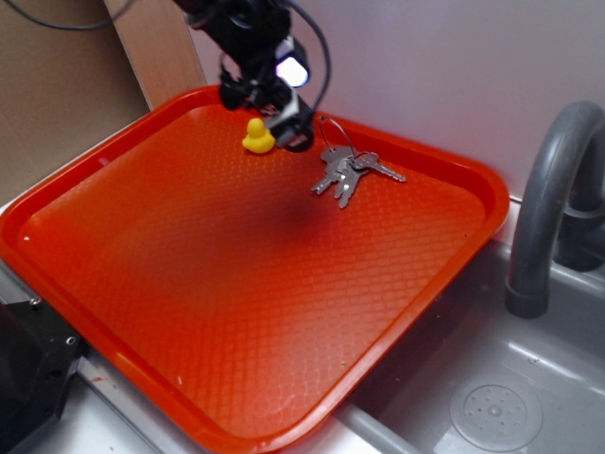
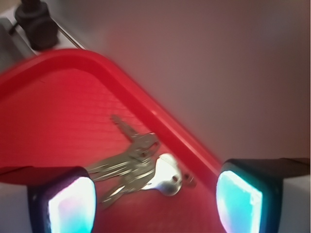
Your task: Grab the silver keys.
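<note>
The arm runs out of the top edge of the exterior view, so only its lower end and the gripper (image 1: 276, 112) show, dark and bunched over the far corner of the red tray (image 1: 189, 284). From there the jaws cannot be made out. The wrist view settles it: two fingertips (image 2: 68, 206), glowing pale blue-green, stand wide apart at the bottom corners of the picture with nothing held between them.

The silver keys (image 1: 345, 172) lie flat on the tray near its far right rim, just right of the gripper and apart from it. In the wrist view the keys (image 2: 138, 165) sit between and beyond the fingertips, fanned out, one blade pointing away. That picture is blurred, so the wire ring is hard to trace; the exterior view shows it as a thin loop at the far end of the bunch.

A yellow duck (image 1: 257, 136) stands just left of the gripper, seen in the exterior view only. The grey faucet (image 1: 553, 203) and sink (image 1: 492, 388) show there too, cut off at the right.
</note>
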Controlling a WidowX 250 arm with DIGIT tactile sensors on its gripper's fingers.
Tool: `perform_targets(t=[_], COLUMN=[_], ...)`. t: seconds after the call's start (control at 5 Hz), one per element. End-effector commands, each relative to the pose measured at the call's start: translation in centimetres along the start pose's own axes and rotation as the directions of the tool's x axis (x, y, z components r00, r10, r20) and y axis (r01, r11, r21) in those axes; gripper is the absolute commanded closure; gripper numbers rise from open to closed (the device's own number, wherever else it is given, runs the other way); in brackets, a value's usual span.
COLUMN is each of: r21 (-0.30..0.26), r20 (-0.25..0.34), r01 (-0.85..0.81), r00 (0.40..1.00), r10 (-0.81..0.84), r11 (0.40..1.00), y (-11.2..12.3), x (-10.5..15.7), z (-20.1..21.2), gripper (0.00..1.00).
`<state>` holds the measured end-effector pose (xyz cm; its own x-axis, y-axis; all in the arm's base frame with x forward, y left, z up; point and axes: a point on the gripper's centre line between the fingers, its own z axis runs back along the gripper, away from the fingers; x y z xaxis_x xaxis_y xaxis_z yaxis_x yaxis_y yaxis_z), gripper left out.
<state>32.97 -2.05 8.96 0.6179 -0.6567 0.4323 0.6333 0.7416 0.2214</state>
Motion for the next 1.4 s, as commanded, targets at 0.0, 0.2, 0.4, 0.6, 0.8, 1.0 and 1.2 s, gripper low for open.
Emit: perform_targets(t=[0.0, 0.2, 0.4, 0.6, 0.8, 1.0, 1.2], r21=[0.042, 0.041, 0.053, 0.047, 0.035, 0.017, 0.033], r20=[0.036, 0.036, -0.006, -0.005, -0.015, -0.015, -0.037], r01=[0.081, 0.087, 0.072, 0.079, 0.071, 0.057, 0.006], r00=[0.996, 0.995, 0.997, 0.997, 0.997, 0.998, 0.999], r10=[-0.082, -0.088, -0.072, -0.079, -0.07, -0.057, -0.005], r11=[0.996, 0.995, 0.996, 0.996, 0.997, 0.998, 0.999], y=[0.7, 1.0, 1.1, 0.9, 0.9, 1.3, 1.1], x=[3.0, 2.4, 1.6, 1.9, 1.9, 1.9, 2.2], z=[-1.4, -2.3, -3.9, -4.0, -3.6, -2.8, 0.8], gripper=[0.0, 0.0, 0.42, 1.0, 1.0, 1.0, 1.0])
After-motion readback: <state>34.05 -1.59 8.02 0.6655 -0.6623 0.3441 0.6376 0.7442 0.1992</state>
